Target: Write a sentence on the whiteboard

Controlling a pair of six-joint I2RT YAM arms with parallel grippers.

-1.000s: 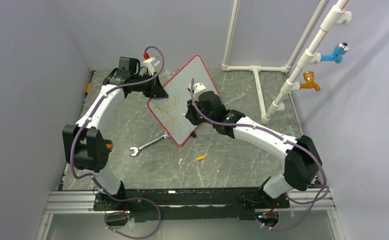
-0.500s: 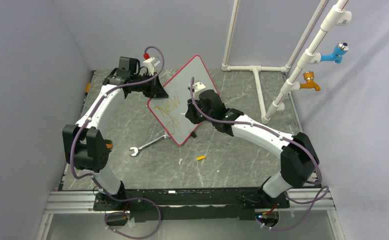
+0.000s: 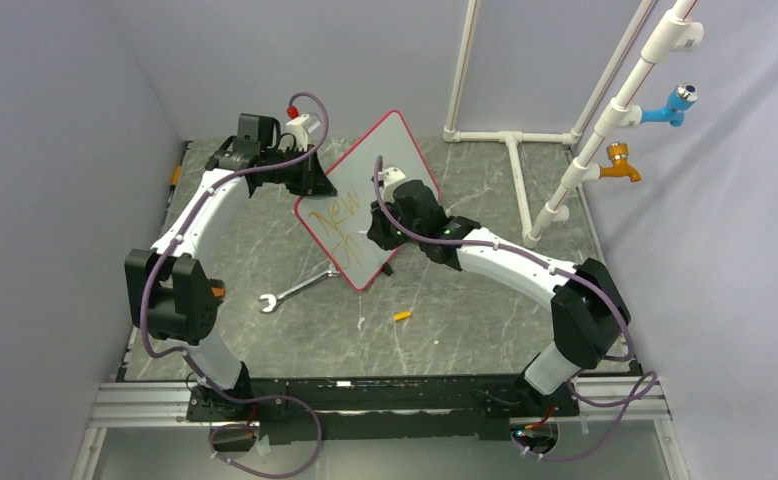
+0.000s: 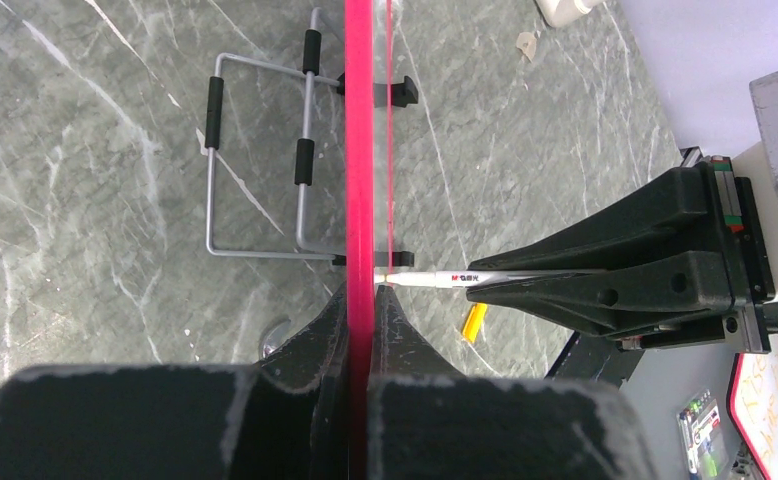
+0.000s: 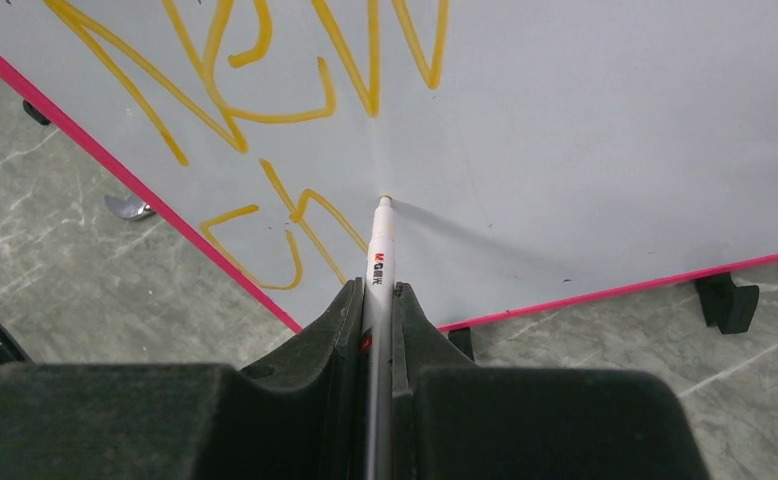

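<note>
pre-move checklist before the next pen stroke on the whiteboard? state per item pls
1. Left tool clamped on the whiteboard: ok, shut on its red frame edge.
2. Right tool gripping the marker: ok, shut, marker straight in the grip.
3. Marker tip on the board: ok, it looks to meet the white surface in both wrist views.
4. Blank space past the tip: ok, bare white to its right.
5. The sentence finished: not ok, only "New" and what looks like "ch" below it.
6. Ink flowing at the tip: cannot tell.
</note>
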